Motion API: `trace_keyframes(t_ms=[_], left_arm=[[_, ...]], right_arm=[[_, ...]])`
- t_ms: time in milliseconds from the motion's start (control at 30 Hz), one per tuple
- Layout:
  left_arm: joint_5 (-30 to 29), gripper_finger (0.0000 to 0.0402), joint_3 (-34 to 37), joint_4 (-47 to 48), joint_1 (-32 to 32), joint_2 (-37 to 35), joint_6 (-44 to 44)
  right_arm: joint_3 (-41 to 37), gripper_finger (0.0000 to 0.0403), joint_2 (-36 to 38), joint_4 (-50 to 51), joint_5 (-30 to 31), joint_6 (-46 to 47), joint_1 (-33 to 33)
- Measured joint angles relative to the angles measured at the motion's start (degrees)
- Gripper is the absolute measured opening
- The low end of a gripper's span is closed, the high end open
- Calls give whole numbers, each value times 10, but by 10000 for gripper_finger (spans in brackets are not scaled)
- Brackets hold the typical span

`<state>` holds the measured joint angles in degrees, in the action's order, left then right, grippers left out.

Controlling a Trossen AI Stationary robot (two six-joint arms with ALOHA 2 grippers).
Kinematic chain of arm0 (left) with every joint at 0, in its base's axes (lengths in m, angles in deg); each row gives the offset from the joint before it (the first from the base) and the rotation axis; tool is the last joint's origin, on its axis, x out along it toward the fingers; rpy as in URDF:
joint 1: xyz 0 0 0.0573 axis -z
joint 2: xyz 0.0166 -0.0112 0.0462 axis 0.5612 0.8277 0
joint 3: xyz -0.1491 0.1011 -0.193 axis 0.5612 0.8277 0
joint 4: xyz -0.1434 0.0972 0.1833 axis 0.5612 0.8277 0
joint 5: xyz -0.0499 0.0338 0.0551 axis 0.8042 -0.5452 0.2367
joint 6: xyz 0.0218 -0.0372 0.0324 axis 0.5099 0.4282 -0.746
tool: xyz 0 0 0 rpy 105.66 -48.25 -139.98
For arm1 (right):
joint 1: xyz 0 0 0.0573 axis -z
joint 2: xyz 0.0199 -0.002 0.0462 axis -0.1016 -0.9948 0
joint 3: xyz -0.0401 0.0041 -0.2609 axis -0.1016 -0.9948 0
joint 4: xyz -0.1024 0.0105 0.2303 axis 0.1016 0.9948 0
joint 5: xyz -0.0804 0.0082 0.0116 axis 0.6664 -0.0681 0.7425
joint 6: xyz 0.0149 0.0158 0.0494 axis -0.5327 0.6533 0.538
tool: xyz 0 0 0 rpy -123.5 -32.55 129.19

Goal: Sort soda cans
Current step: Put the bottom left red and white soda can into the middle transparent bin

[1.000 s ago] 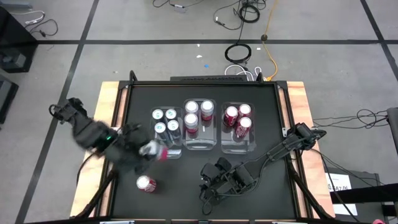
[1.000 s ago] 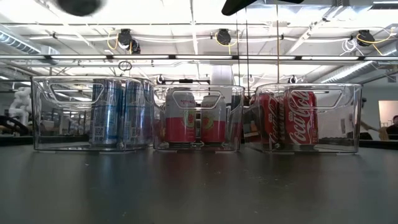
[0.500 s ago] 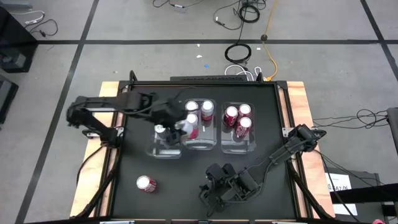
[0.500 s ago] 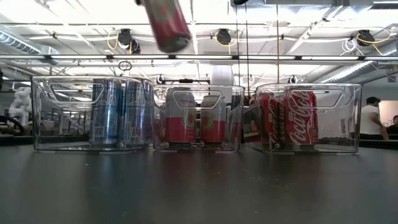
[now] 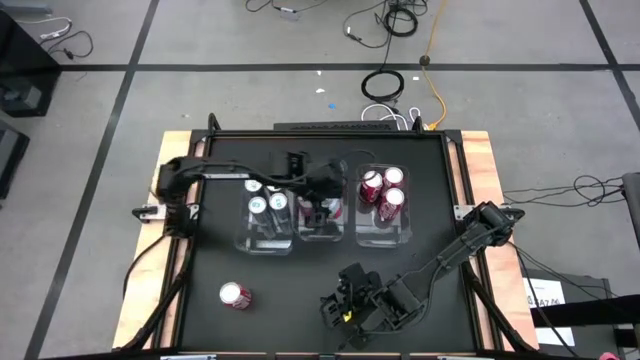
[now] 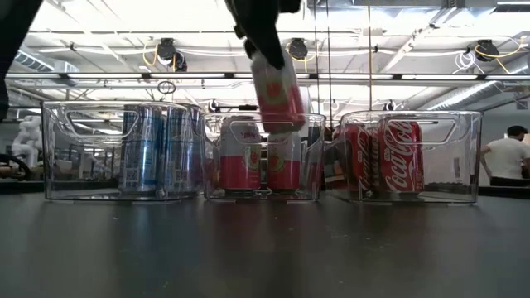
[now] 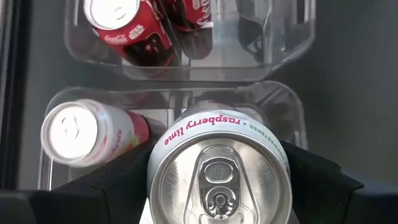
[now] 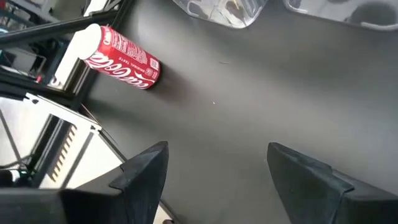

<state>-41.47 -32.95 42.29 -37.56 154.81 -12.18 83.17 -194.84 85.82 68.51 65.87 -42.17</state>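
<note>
The left pincer [image 6: 273,83] held a pink raspberry-lime can [image 7: 219,167] by its sides and hung over the middle bin [image 5: 321,232], with the can's lower end dipping just below that bin's rim in the low view. Three matching pink cans [image 6: 240,156] stood inside the middle bin. On one side of it, a bin [image 5: 266,243] held the blue cans [image 5: 258,204]; on the other, a bin [image 5: 384,235] held the red cola cans [image 5: 390,200]. One more red cola can [image 8: 122,56] stood upright on the dark surface [image 5: 300,290], well apart from the middle bin and toward the front edge. The right pincer [image 8: 216,168] stood part open and empty near that front edge, angled toward the lone can.

A can like this is probably stiff enough while sealed, but its thin wall would dent under a hard squeeze, and the smooth, round side could slip or roll. The best hold is likely across the middle of the body, lower than the left pincer had it. The lone can will probably need a grip square across its barrel so that it does not tip over.
</note>
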Motion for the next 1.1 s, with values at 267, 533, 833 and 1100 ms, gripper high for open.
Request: trace_keyframes(t_ms=[267,533,833,1100], left_arm=[[4,316,-11,8,-21,61,-51],[19,316,-11,-12,-54,95,-57],[28,316,-11,-32,-67,129,-55],[15,334,-11,-40,-67,131,-54]], right_arm=[[0,265,0,-7,0,44,-10],[0,265,0,-17,34,60,-27],[0,265,0,-18,41,60,-28],[0,265,0,-21,40,49,-28]])
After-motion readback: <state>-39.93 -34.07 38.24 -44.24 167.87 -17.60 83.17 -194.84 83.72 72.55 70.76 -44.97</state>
